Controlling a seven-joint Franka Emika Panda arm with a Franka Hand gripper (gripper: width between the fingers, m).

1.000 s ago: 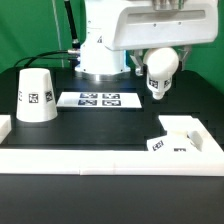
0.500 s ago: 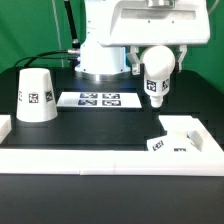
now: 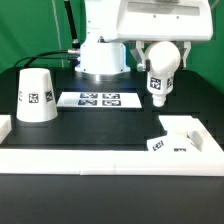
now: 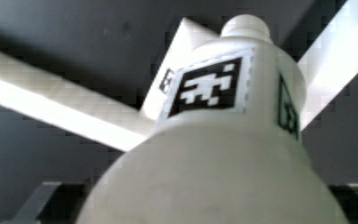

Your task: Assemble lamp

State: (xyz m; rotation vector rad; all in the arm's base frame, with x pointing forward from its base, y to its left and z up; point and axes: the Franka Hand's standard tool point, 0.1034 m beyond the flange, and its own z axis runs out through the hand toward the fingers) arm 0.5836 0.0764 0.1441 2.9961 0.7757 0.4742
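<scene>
My gripper (image 3: 162, 52) is shut on the white bulb (image 3: 160, 72) and holds it in the air, stem pointing down, above the table at the exterior view's right. In the wrist view the bulb (image 4: 211, 130) fills the picture, with a black-and-white tag on its neck; my fingertips (image 4: 34, 200) show dark at its sides. The blocky white lamp base (image 3: 180, 138) lies low at the exterior view's right, in front of and below the bulb, by the white frame. The white cone shade (image 3: 36, 96) stands on the table at the exterior view's left, tag facing the camera.
The marker board (image 3: 99, 100) lies flat in the middle behind. A white L-shaped frame (image 3: 100, 158) borders the table's front and sides. The robot's white body (image 3: 100, 40) stands at the back centre.
My gripper has turned a little in nearly the same place with the bulb in it. The base and shade have not moved.
</scene>
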